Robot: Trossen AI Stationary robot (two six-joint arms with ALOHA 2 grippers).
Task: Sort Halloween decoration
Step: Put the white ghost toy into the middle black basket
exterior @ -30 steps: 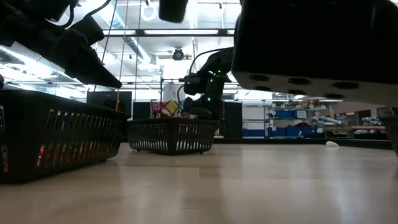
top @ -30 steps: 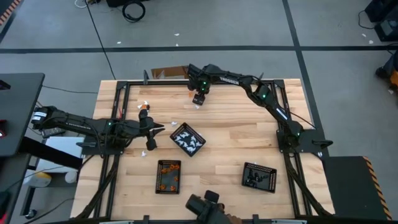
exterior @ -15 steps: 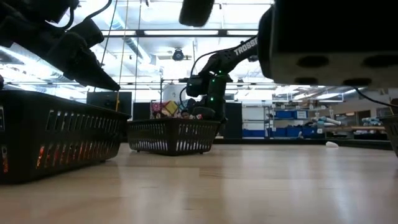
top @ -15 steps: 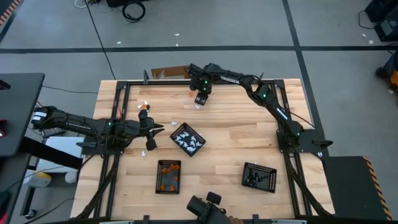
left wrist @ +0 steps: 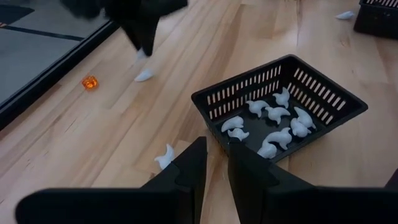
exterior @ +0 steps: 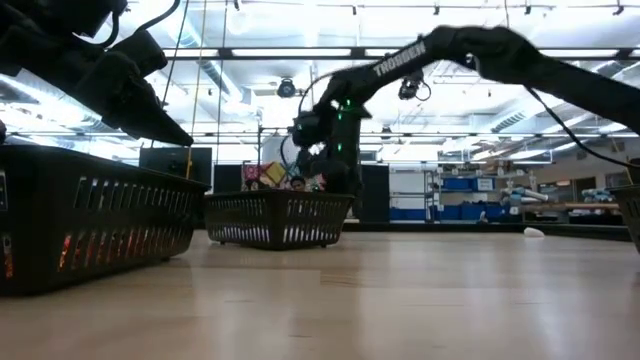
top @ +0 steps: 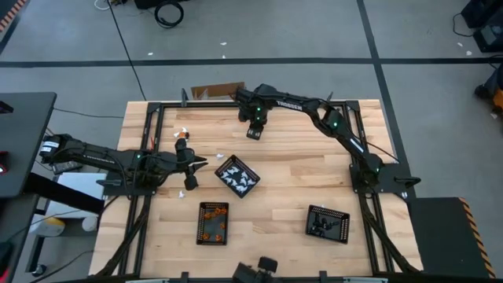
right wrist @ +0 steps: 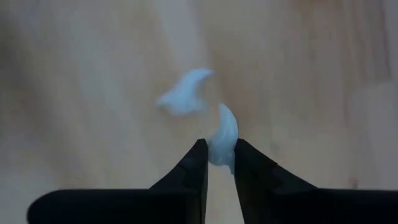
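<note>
Right wrist view shows the right tool (right wrist: 217,152), wide apart a second ago, now pinched on a small white plastic ghost piece (right wrist: 224,134) at the wooden bench's (top: 299,157) far edge, ready for lifting toward the black slotted tray of white pieces (top: 237,175), while the left tool (left wrist: 214,158) waits narrow beside it.

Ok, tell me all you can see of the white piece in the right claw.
The white piece is small, curved and tapering to a tip, matte like soft plastic. It sits pinched between the right claw's dark fingers, its upper end sticking out past them. It hangs above the wooden table, beside a second white piece.
</note>
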